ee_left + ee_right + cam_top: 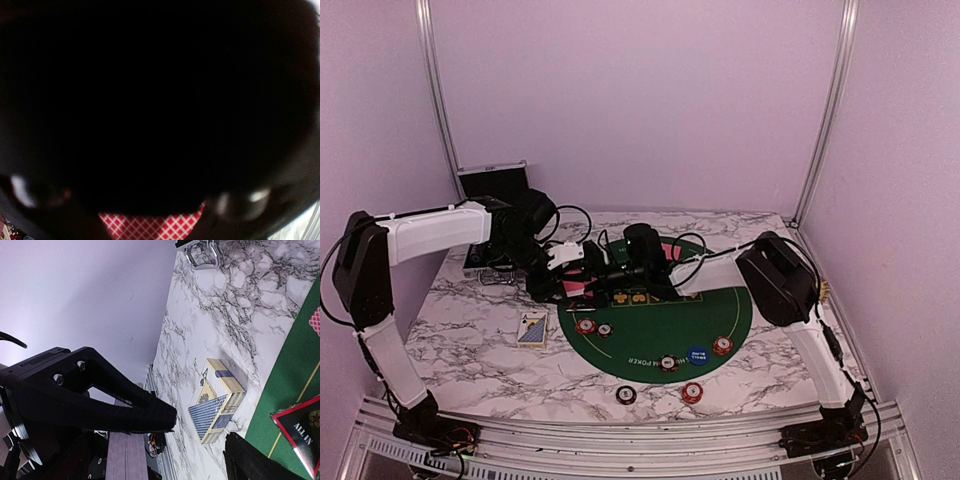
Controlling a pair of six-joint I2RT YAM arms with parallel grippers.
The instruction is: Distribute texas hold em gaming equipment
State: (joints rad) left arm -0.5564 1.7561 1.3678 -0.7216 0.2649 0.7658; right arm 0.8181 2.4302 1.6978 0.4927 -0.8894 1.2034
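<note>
**Fig.** Marble table [470, 340] bearing a green mat [650, 335]; both arms meet over the mat's far-left edge. The left gripper [570, 278], jaws partly open, appears to clamp the pink-red-backed playing cards [150, 227], whose checked back shows just past its fingers. The right gripper [200, 431], fingers spread wide and empty, faces it. The cards lie just beyond its tips, toward the left arm, making it the only free taker. Their long axis cannot be read. A blue card box [217, 400] lies beyond the right fingers; poker chips [586, 325] sit nearer the bases than either gripper's fingers.
</note>
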